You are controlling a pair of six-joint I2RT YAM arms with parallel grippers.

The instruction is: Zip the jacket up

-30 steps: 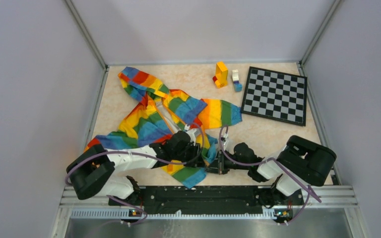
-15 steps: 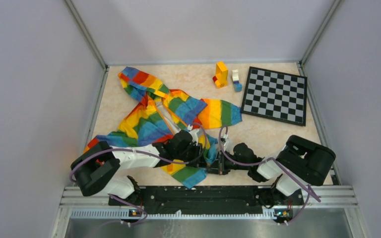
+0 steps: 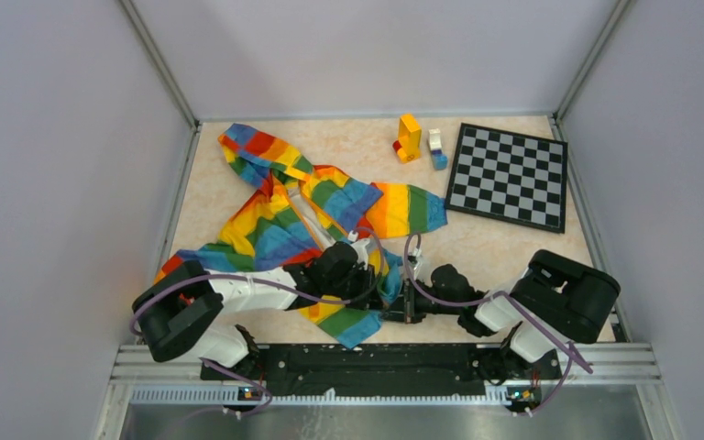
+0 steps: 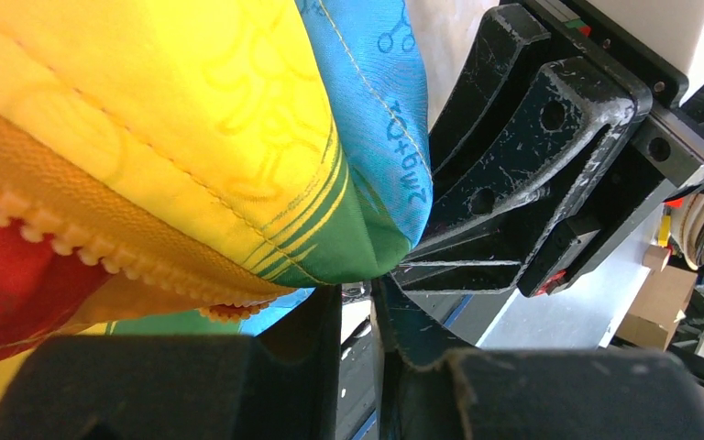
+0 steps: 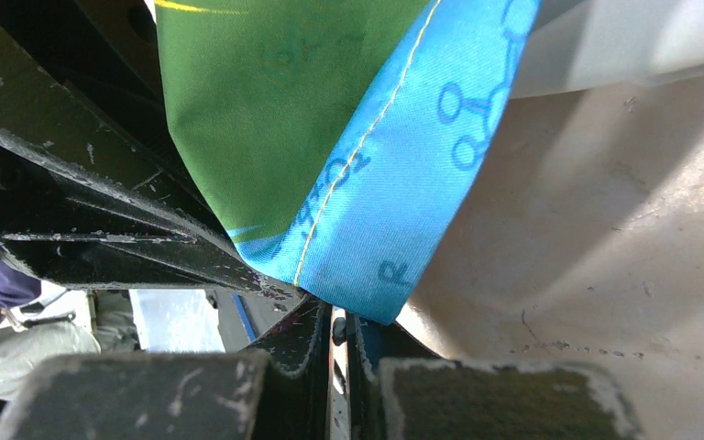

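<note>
The limp, soft jacket (image 3: 280, 229) lay rumpled on the table's (image 3: 504, 252) left; right gripper (image 5: 337, 321) pinched its blue hem (image 5: 394, 183), left gripper (image 4: 357, 307) sat narrowed by the zipper teeth (image 4: 101, 261), the sensible hold, grip unclear

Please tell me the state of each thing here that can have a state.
jacket: unzipped, front open, lying crumpled.
left gripper: jaws almost together at the jacket's hem; grip unclear.
right gripper: shut on the jacket's blue hem corner.
chessboard: flat, no pieces on it.
toy blocks: stacked, upright.
</note>
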